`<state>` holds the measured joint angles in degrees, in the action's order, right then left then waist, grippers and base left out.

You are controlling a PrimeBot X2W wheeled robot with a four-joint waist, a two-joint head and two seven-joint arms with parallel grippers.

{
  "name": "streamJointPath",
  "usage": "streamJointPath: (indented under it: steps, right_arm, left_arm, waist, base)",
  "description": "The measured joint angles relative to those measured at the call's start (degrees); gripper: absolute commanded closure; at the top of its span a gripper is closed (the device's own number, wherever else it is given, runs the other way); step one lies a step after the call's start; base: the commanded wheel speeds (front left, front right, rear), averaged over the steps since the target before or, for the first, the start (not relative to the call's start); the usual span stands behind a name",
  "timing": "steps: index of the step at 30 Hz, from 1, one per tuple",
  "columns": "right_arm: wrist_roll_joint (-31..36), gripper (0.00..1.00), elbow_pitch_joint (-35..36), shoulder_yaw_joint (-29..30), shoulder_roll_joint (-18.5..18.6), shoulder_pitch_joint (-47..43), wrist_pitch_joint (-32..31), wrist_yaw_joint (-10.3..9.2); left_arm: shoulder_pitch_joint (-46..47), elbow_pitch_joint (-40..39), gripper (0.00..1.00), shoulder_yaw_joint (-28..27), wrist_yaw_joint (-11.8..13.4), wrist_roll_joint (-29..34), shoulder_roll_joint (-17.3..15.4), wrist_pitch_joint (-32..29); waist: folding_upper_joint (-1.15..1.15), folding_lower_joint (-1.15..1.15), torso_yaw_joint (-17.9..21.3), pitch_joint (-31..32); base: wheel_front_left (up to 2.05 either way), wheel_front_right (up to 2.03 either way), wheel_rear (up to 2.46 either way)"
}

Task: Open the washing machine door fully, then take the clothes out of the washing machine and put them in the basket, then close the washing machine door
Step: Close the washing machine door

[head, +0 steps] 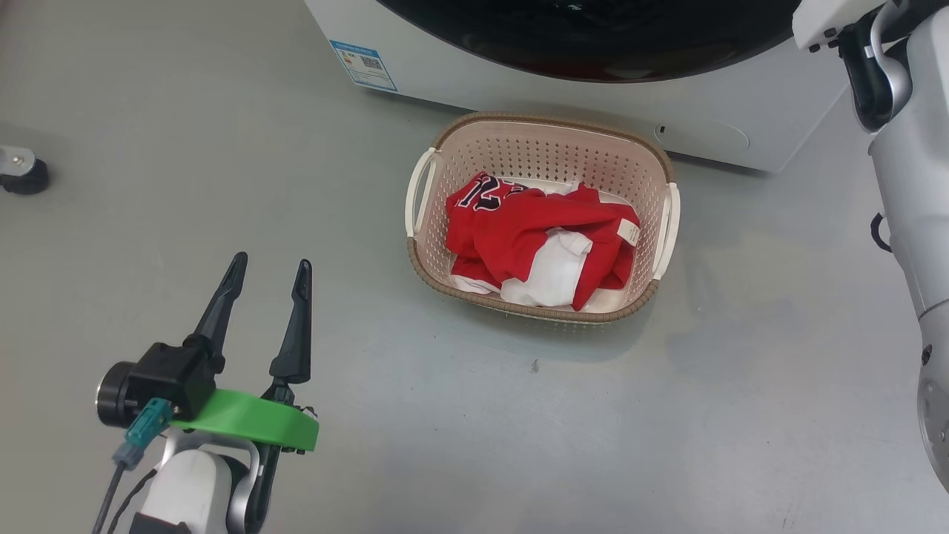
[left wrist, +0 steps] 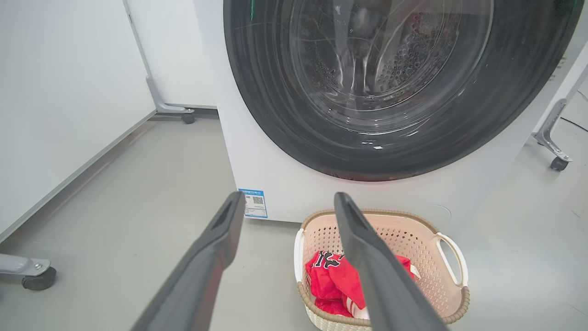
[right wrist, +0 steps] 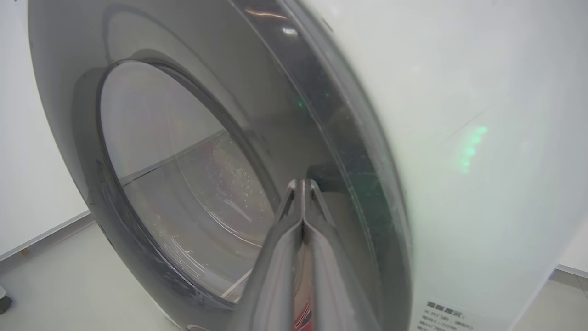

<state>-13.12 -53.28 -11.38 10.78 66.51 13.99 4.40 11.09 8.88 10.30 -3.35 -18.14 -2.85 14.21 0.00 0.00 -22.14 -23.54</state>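
Red clothes [head: 519, 230] are in the basket [head: 549, 119]. My right hand [right wrist: 303, 182], closed together, meets the door [right wrist: 183, 174], seemingly nearly shut; next, press till latched. Left hand [head: 270, 259] apart.

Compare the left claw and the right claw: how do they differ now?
The left claw is open, fingers spread; the right claw is shut, fingers pressed together. The left claw hangs over floor, apart from the basket; the right claw points at the washing machine door. Neither holds anything.
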Motion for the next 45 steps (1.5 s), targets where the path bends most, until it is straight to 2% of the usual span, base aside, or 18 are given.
streamJointPath:
  steps: [7,14,21,22,23,27,45]
  right_arm:
    - [0.1,1.0,-1.1,-0.8,-0.3,0.0,0.0,0.01]
    - [0.1,1.0,-1.2,-1.9,-2.0,-0.6,0.5,0.59]
    - [-0.6,1.0,3.8,-1.6,-3.9,-5.3,0.5,1.1]
    - [-0.7,0.92,4.7,-1.6,-4.1,-6.1,0.5,1.11]
    - [-1.0,0.77,5.4,-1.4,-4.3,-6.8,0.5,1.26]
    - [-1.4,0.0,7.3,-1.4,-5.1,-11.2,0.5,1.59]
    - [-2.5,0.0,17.5,0.0,-6.5,-31.6,0.5,2.03]
  left_arm:
    - [0.6,0.8,0.0,-0.5,0.0,0.0,0.0,0.1]
    - [0.7,1.5,0.0,-0.8,0.0,0.1,0.1,0.1]
    - [0.7,1.8,0.0,-1.3,0.0,0.1,0.0,0.1]
    - [0.7,1.8,0.0,-1.4,0.0,0.1,0.0,0.1]
    - [0.7,1.8,0.0,-1.5,0.0,0.1,0.0,0.1]
    - [0.7,2.0,0.0,-1.8,0.0,0.3,-0.3,0.1]
    - [-2.0,3.6,0.0,-2.5,0.6,1.5,-1.6,0.2]
  waist:
    - [0.0,0.0,0.5,0.7]
    - [0.0,0.0,2.0,1.8]
    - [0.0,0.0,4.0,3.3]
    - [0.0,0.0,4.3,3.6]
    - [0.0,0.0,4.7,3.8]
    - [0.0,0.0,6.2,4.8]
    - [0.0,0.0,12.7,11.1]
  base:
    - [0.0,0.0,0.0]
    - [0.0,0.0,0.0]
    - [0.0,0.0,0.0]
    - [0.0,0.0,0.0]
    - [0.0,0.0,0.0]
    - [0.0,0.0,0.0]
    - [0.0,0.0,0.0]
